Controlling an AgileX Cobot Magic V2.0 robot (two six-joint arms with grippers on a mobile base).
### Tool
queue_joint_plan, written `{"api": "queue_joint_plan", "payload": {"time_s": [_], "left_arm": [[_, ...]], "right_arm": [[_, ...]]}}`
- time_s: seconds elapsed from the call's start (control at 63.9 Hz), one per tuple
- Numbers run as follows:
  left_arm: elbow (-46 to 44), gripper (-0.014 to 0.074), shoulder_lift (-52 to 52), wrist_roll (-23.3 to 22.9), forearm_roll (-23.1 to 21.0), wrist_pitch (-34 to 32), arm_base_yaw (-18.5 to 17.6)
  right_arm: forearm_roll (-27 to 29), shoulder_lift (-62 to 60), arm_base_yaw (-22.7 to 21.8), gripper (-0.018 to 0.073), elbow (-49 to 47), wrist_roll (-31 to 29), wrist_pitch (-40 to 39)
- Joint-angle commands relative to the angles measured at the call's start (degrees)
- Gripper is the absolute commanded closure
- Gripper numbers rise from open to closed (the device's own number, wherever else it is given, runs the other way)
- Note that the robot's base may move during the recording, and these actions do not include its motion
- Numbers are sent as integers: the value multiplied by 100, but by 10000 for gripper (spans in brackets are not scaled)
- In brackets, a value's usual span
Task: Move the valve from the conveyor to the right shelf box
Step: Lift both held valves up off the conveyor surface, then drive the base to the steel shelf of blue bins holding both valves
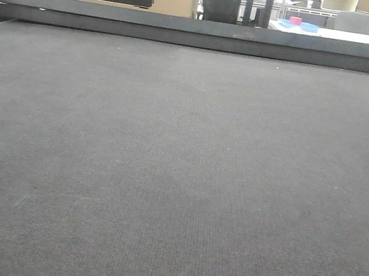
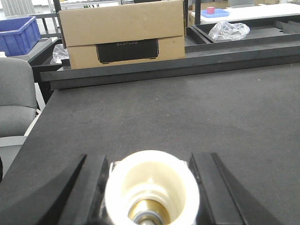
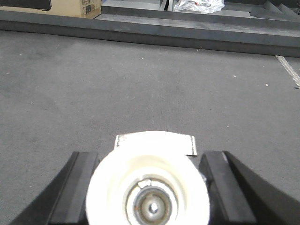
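In the left wrist view a valve (image 2: 152,185) faces me end-on, its cream-white cap and brass bore showing. My left gripper (image 2: 150,158) is shut on it, a black finger pressing each side. In the right wrist view a valve (image 3: 147,187) with a white cap and silver centre sits the same way in my right gripper (image 3: 150,155), which is shut on it. Both hang just above the dark grey conveyor (image 1: 177,179). In the front view the belt is bare and neither gripper shows. The right shelf box is out of view.
A black rail (image 1: 202,31) edges the belt's far side. Behind it stand a cardboard box (image 2: 122,33), a blue crate (image 2: 18,33) and a crumpled plastic bag (image 2: 228,30). A grey chair (image 2: 16,93) sits off the belt's left edge.
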Motion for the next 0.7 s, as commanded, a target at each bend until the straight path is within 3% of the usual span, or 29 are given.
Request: {"api": "queue_joint_plan", "payload": {"time_s": [0.0, 0.688], "left_arm": [[-42, 708, -46, -33, -10, -308, -36], [-42, 708, -46, -33, -10, -308, -24]], "right_arm": [[10, -50, 1, 712, -118, -39, -478], [10, -50, 1, 712, -118, -39, -478]]}}
